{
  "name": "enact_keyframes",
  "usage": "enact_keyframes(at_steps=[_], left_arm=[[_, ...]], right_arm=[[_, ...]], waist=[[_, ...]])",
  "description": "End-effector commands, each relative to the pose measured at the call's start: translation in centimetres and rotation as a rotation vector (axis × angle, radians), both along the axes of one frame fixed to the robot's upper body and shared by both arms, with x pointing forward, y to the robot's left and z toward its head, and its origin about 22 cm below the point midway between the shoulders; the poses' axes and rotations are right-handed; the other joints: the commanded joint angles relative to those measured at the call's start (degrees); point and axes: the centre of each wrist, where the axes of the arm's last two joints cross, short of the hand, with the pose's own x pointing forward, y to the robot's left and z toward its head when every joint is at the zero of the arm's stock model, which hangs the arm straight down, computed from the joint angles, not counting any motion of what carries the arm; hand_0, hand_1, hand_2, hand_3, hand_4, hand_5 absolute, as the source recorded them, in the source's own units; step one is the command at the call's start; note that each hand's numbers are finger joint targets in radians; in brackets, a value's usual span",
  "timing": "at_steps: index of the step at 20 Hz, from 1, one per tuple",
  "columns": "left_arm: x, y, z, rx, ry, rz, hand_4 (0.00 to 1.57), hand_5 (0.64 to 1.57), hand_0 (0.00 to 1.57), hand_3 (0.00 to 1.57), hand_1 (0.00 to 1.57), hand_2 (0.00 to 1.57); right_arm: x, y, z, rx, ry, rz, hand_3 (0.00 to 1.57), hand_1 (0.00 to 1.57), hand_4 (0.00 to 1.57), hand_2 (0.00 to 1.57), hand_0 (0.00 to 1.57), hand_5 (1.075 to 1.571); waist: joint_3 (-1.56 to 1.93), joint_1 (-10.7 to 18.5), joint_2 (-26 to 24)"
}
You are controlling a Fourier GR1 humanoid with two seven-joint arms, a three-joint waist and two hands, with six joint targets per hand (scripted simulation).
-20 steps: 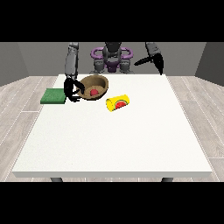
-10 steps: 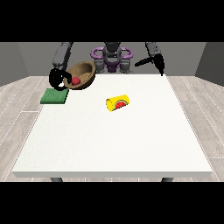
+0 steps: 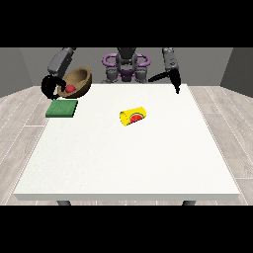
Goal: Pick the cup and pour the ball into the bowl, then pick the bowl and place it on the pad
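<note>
The tilted bowl (image 3: pixel 77 81), gripped by a hand (image 3: pixel 51 87), holds the ball (image 3: pixel 70 88).

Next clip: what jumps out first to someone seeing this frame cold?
The brown bowl with a red ball inside, held tilted in the air by the hand at the view's left, just above the green pad at the table's far left corner. Next, the yellow cup lying on its side near the middle of the white table. The hand at the view's right holds nothing.

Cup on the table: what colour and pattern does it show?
Yellow cup with a watermelon-slice picture, front view.
</note>
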Motion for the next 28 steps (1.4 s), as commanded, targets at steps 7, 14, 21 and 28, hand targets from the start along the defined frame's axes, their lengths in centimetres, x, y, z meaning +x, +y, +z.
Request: enact_keyframes(at_steps=[7,14,21,28], left_arm=[[0.6,-4.3,4.2,0.043,-0.230,-0.066,0.00,1.565,0.00,0.00,0.00,0.00],[-0.9,-4.3,8.5,0.056,-0.310,-0.036,0.00,1.564,0.00,0.00,0.00,0.00],[-2.2,-4.4,11.3,0.064,-0.385,-0.050,0.00,1.564,0.00,0.00,0.00,0.00],[-3.2,-4.3,8.0,0.041,-0.292,-0.061,0.00,1.566,0.00,0.00,0.00,0.00]], right_arm=[[-2.7,-6.9,2.1,0.050,-0.200,-0.074,1.40,1.57,1.03,1.57,1.57,1.561],[-6.2,-12.5,4.1,-0.074,-0.246,-0.100,0.00,1.57,1.05,1.57,1.57,1.567],[-4.9,-13.6,8.9,-0.118,-0.338,-0.137,0.20,1.57,1.04,1.57,1.57,1.570],[-5.2,-13.2,6.8,-0.001,-0.260,-0.160,0.00,1.57,0.76,1.57,1.57,1.568]], waist=[[0.11,3.6,13.3],[0.17,3.2,16.6],[0.15,3.9,21.5],[0.04,2.6,15.7]])
